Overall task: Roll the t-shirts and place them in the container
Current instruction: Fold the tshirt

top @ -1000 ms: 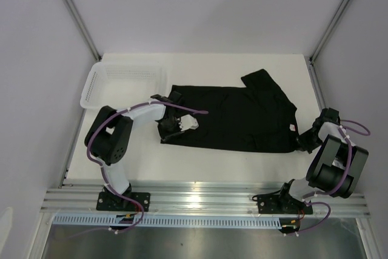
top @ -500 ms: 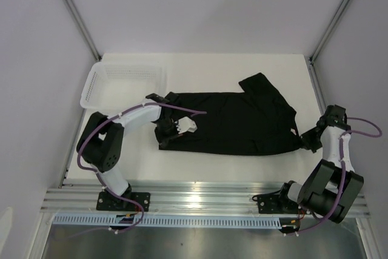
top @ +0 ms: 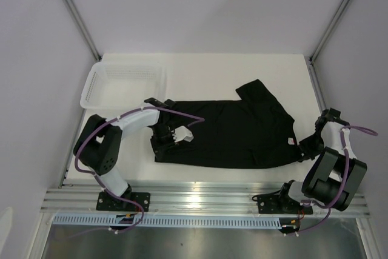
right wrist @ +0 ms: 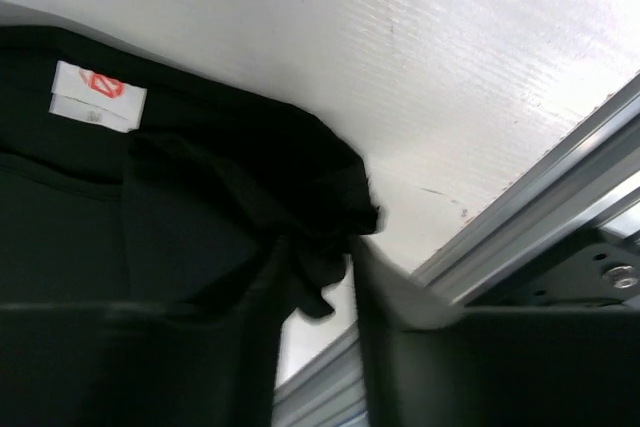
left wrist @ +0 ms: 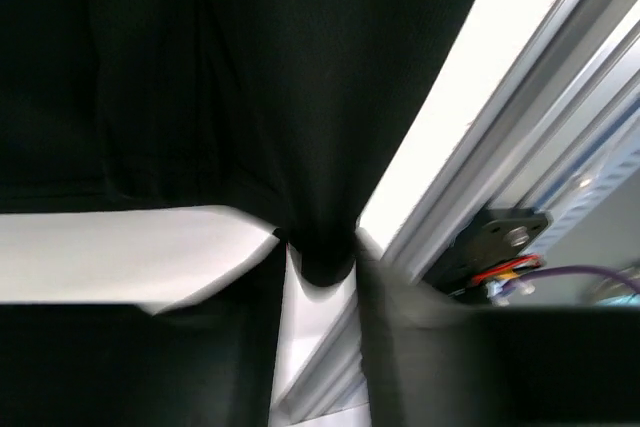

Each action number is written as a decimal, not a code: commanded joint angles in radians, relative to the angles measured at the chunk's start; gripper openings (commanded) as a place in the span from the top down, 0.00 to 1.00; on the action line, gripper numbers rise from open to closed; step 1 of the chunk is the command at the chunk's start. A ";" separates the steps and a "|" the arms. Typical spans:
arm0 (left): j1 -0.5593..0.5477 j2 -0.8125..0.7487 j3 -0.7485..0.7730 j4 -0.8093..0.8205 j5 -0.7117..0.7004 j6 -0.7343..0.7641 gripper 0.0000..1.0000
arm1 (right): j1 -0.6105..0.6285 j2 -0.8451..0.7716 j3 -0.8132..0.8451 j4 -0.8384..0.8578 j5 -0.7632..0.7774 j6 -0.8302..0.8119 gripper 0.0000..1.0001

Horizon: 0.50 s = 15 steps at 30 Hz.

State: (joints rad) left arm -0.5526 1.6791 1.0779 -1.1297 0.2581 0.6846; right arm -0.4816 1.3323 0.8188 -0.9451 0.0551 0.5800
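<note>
The black t-shirt (top: 236, 128) lies spread across the table, its neck end with a small pale label (top: 291, 142) to the right and one sleeve pointing toward the back. My left gripper (top: 160, 145) is low over the shirt's near left corner. In the left wrist view this gripper (left wrist: 322, 247) stands slightly open with a bunch of black cloth (left wrist: 325, 252) still between the tips. My right gripper (top: 303, 147) sits at the neck end. Seen from the right wrist, it (right wrist: 330, 262) is slightly open around a loose fold (right wrist: 320, 277) near the label (right wrist: 98, 95).
A white mesh basket (top: 124, 83) stands at the back left, just beyond the left arm. An aluminium rail (top: 200, 195) runs along the near table edge, close to both grippers (left wrist: 520, 127) (right wrist: 540, 217). Grey walls close in both sides.
Both ends of the shirt have been drawn toward the near edge. Both pairs of jaws, shut on the cloth before, now stand a little apart.
</note>
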 commanded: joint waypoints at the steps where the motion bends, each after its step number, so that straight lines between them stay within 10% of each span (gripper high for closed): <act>1: -0.012 -0.039 -0.016 0.002 0.055 -0.006 0.58 | 0.001 0.018 0.005 -0.021 0.025 0.024 0.61; 2: -0.013 -0.041 -0.022 0.001 0.055 -0.008 0.52 | 0.001 0.019 0.008 -0.023 0.029 0.027 0.45; 15: 0.100 -0.073 0.308 -0.096 0.010 -0.170 0.47 | 0.148 -0.079 0.287 0.112 0.212 -0.055 0.24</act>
State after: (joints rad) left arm -0.4835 1.6543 1.2591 -1.2369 0.2646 0.6220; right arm -0.4225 1.2865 0.9947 -0.9482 0.1875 0.5846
